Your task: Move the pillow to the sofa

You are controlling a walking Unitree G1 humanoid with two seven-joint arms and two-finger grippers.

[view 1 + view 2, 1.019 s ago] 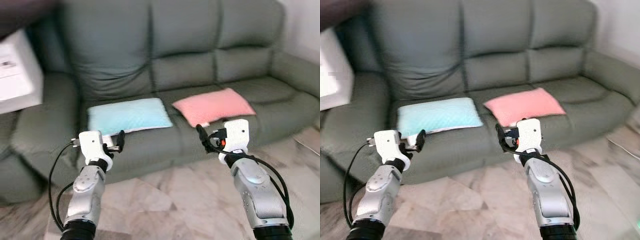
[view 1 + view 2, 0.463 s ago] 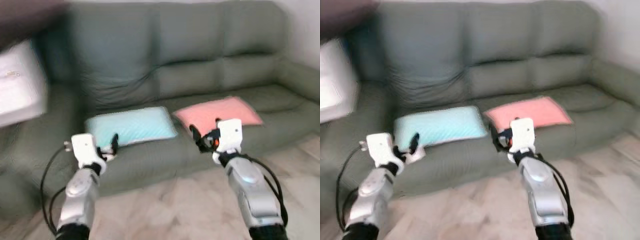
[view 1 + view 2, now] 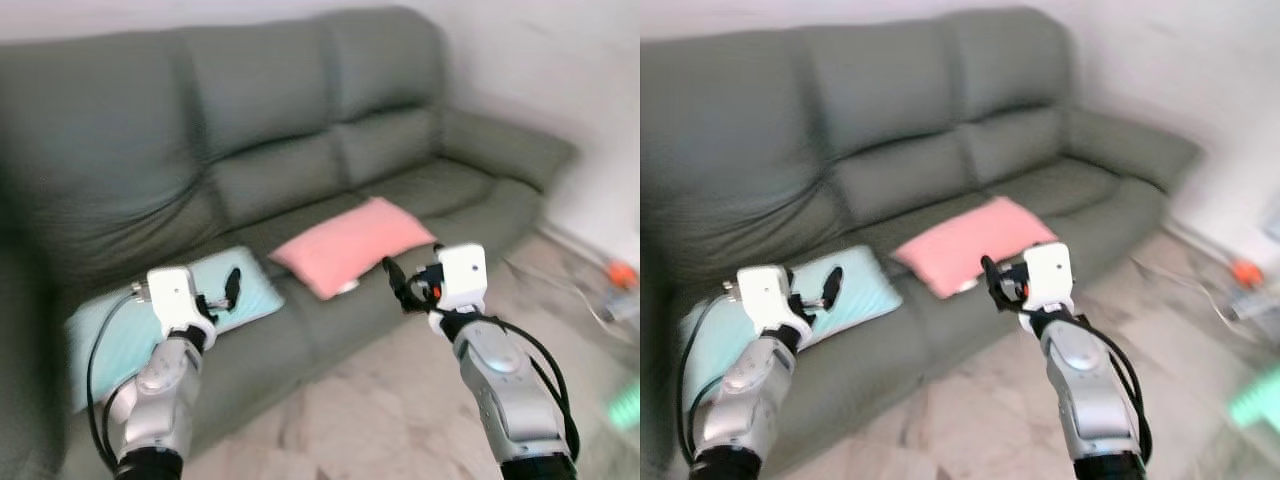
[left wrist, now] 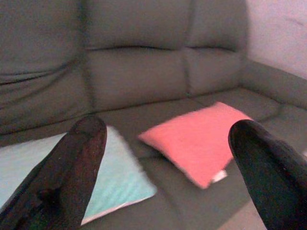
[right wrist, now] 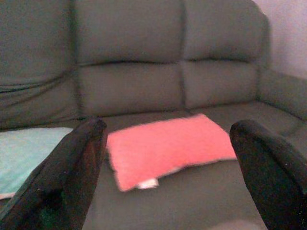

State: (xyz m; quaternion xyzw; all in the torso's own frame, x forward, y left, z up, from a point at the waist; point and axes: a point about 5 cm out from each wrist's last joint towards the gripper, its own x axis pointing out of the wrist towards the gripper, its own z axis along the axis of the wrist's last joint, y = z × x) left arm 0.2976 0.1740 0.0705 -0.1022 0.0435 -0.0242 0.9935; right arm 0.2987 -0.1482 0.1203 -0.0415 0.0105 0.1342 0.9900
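Already both pillows, pink (image 3: 350, 245) and turquoise (image 3: 130, 325), lie mid-frame on the sofa (image 3: 280, 130); both grippers, left (image 3: 228, 290) and right (image 3: 397, 285), hang open and empty, so withdrawing seems next.

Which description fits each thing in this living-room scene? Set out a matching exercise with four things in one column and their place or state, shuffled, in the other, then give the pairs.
Things:
1. pink pillow
2. light blue pillow
3. left gripper
4. sofa

Descriptions:
A. grey-green, with three back cushions
B. lying on the middle seat of the sofa
C. open, held in front of the sofa and empty
D. lying on the seat toward the robot's left

Pairs: 1-B, 2-D, 3-C, 4-A
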